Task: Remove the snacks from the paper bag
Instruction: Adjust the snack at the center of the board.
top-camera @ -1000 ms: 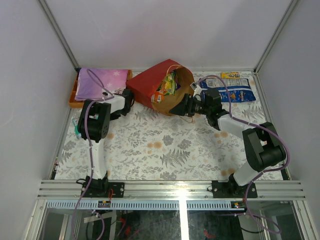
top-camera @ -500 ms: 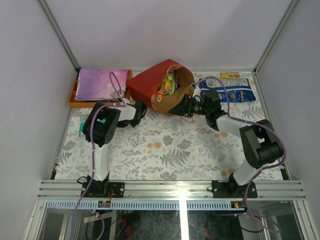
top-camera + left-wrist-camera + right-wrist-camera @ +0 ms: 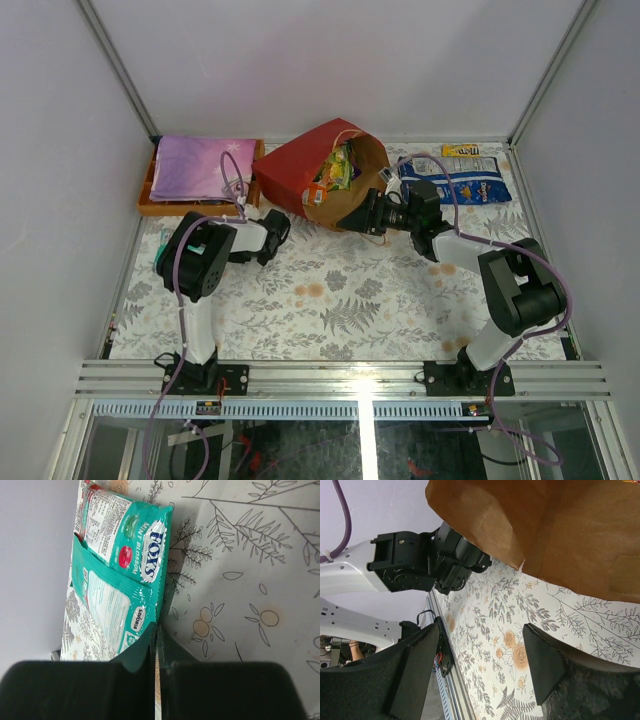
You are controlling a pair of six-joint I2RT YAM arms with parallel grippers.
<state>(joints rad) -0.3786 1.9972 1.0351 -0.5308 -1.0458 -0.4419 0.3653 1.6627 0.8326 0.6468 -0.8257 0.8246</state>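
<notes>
Paper bag (image 3: 300,170) lies on its side at the tabletop's (image 3: 340,310) far edge, with snacks (image 3: 335,170) in its mouth. Blue-white bag (image 3: 455,182) sits out at the far right corner, teal packets (image 3: 135,535) by the left edge.

Right jaws are spread wide and empty at the bag's near lip. Left jaws are closed on the edge of a teal packet, apart from the bag.

Risk: the bag is unpinned, so the right jaws could pinch the kraft lip or a handle and drag it.

Versus a second earlier: the left jaws have moved slightly toward the front, by the teal packets. The right jaws and bag are nearly unchanged.
</notes>
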